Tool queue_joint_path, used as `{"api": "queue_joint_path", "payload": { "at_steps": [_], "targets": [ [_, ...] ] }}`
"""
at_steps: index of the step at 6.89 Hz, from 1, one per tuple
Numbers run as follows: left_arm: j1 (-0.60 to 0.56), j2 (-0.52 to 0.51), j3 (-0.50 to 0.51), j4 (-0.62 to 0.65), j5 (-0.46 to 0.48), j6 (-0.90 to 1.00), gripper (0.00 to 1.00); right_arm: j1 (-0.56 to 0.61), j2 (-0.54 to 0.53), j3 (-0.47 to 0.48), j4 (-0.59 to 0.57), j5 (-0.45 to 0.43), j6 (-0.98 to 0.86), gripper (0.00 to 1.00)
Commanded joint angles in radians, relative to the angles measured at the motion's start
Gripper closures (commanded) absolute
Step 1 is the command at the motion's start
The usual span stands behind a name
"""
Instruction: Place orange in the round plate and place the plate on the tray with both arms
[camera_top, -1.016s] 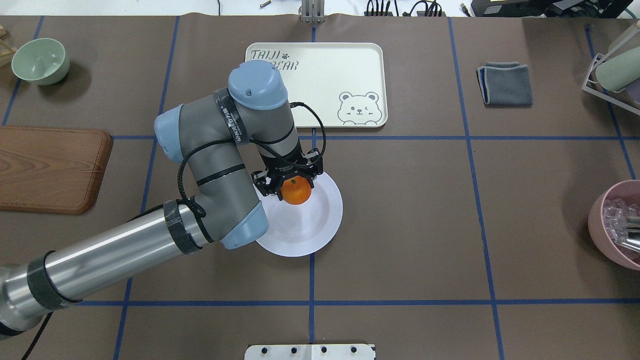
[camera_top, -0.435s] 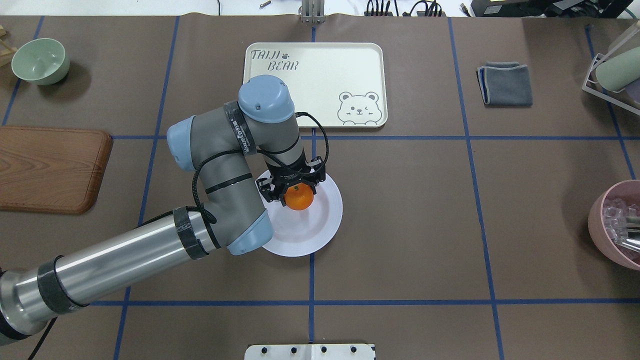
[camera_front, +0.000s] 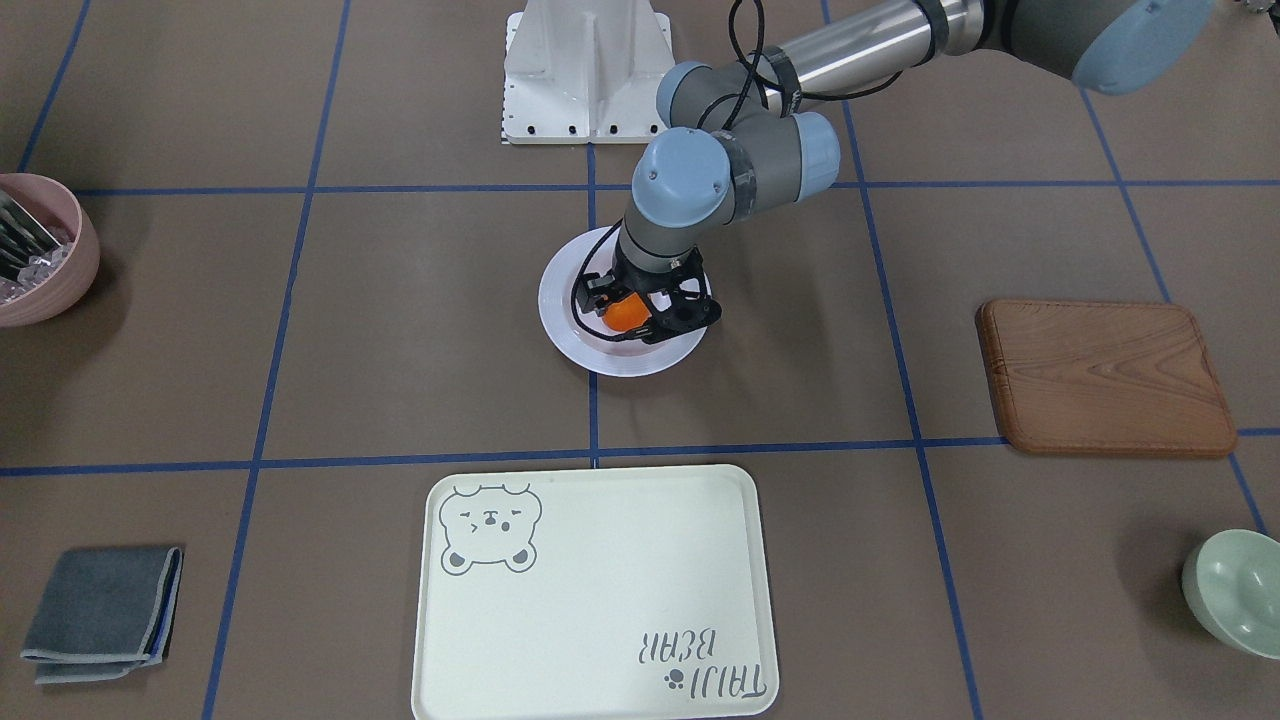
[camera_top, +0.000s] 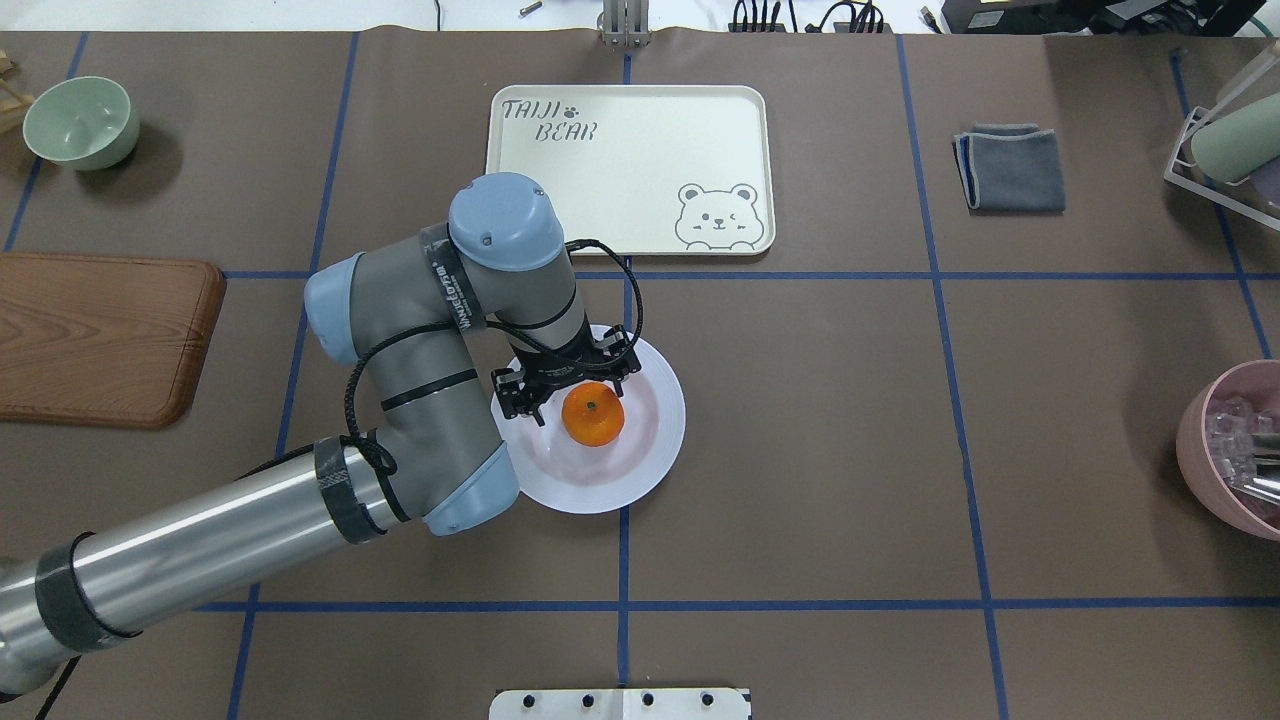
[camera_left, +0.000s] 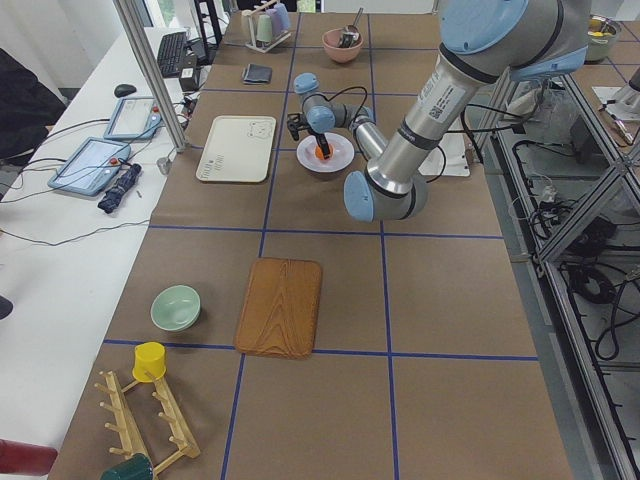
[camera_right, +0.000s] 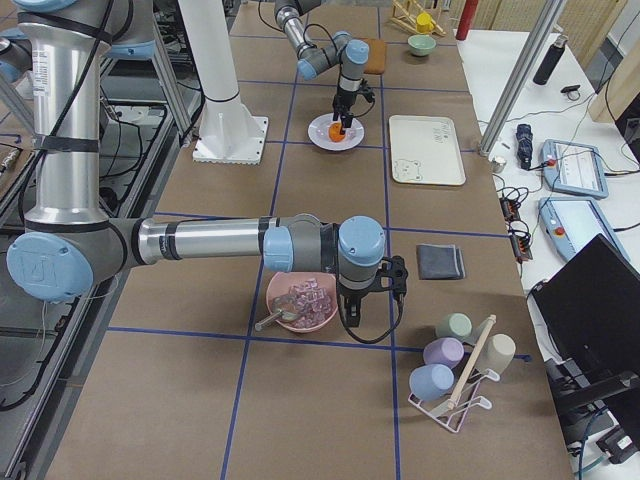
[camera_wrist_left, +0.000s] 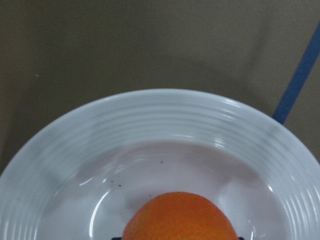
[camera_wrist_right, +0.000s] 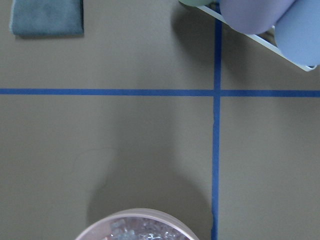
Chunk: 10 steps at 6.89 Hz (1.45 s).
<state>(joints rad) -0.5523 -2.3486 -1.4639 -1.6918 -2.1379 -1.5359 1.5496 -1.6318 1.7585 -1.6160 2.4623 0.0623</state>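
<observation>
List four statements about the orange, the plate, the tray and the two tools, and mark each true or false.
1. The orange lies in the round plate. True.
2. The round plate sits on the tray. False: it stands on the table, apart from the tray.
3. The left tool is over the round plate, at the orange. True.
4. The right tool hovers over the tray. False: it is beside the pink bowl.
</observation>
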Motion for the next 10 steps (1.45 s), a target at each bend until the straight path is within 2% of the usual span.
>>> {"api": "queue_joint_path", "payload": {
  "at_steps": [1,2,3,4,5,6,7,8,10],
  "targets": [
    [-0.026,0.035,-0.059,0.006,0.004,0.014,0.01,-0.11,0.085,0.087,0.004,-0.002,0.223,0.0],
    [-0.093,0.045,-0.091,0.009,0.006,0.052,0.01,-0.216,0.171,0.102,0.007,-0.005,0.396,0.0],
    [-0.183,0.096,-0.172,0.015,-0.002,0.094,0.01,-0.309,0.238,0.099,0.065,-0.006,0.547,0.0],
    [-0.275,0.15,-0.203,0.026,-0.007,0.264,0.01,-0.392,0.245,0.079,0.266,-0.012,0.746,0.0],
    [-0.37,0.178,-0.202,0.073,-0.005,0.415,0.01,-0.463,0.248,0.017,0.524,-0.022,0.974,0.0],
    [-0.476,0.211,-0.204,0.098,-0.007,0.598,0.01,-0.543,0.262,-0.044,0.765,-0.101,1.175,0.0],
    [-0.544,0.257,-0.204,0.098,-0.008,0.717,0.01,-0.651,0.3,-0.088,0.924,-0.226,1.393,0.0],
    [-0.581,0.311,-0.204,0.08,-0.002,0.74,0.01,-0.763,0.372,-0.134,1.023,-0.373,1.585,0.0],
    [-0.62,0.365,-0.197,0.0,-0.005,0.746,0.01,-0.955,0.423,-0.152,1.094,-0.608,1.696,0.0]
  ]
}}
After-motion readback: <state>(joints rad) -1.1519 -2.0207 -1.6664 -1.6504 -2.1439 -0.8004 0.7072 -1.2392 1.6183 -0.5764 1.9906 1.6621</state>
